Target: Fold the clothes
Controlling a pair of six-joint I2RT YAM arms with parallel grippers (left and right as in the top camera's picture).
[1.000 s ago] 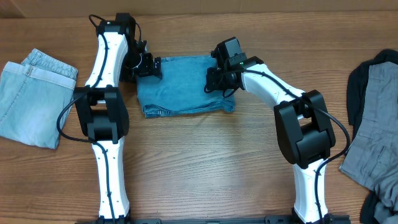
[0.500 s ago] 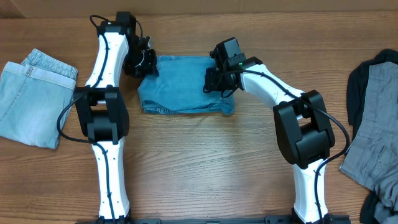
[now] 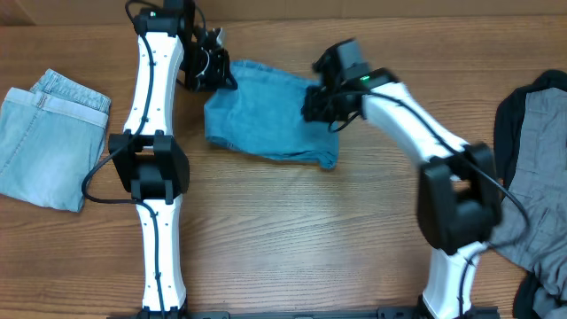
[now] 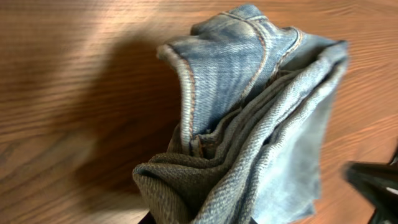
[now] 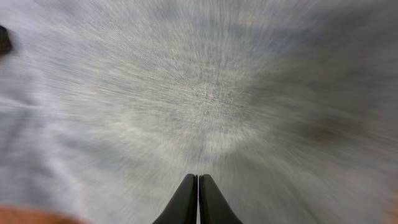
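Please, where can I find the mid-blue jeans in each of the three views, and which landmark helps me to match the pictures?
Overhead: the mid-blue jeans lie at upper centre, between the two arms.
Left wrist: bunched up, filling the centre and right.
Right wrist: blurred denim fills almost the whole picture.
Shared landmark: the wooden table, also seen at left in the left wrist view; the right wrist view shows only a brown sliver at bottom left.

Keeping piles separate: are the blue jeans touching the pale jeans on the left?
Apart. The overhead view shows a wide gap, mostly filled by the left arm, between the blue jeans and the pale jeans.
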